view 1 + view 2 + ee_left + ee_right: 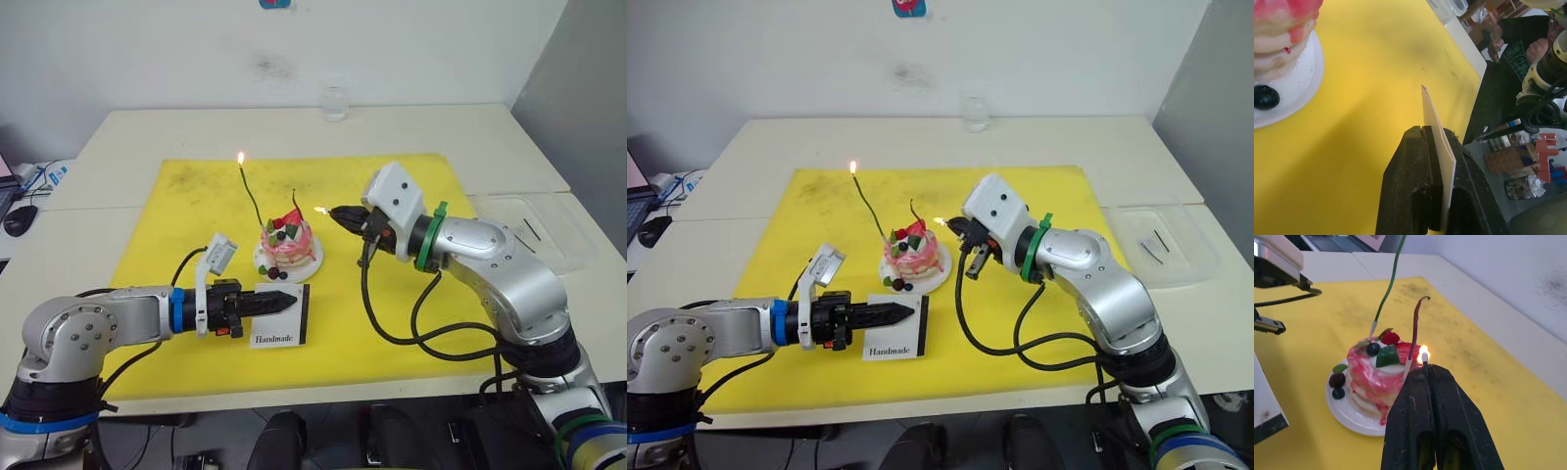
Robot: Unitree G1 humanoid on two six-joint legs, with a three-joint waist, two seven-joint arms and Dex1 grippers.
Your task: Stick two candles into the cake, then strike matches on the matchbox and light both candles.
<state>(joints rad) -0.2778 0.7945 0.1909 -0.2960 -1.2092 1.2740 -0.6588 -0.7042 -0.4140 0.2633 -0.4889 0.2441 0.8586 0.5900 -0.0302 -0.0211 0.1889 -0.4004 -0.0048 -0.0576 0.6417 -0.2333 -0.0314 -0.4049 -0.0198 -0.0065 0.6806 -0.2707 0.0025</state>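
The pink-and-white cake [288,247] sits on its white plate [310,264] in the middle of the yellow mat. A tall green candle [252,201] stands in the cake and burns at its top. Beside it stands a shorter reddish-brown candle [1414,328], whose dark curled tip carries no flame. My right gripper [336,214] is shut on a burning match [1423,357]. The match's flame hovers right beside the brown candle's lower half, just above the cake's top. In front of the cake, my left gripper [293,300] is shut on the white matchbox [278,329] and holds it by one edge.
The yellow mat [392,323] covers the table's centre. A clear glass [335,103] stands at the far edge. At the right lies a clear plastic tray [1161,240] with a few dark sticks in it. A black cable loops over the mat under my right arm.
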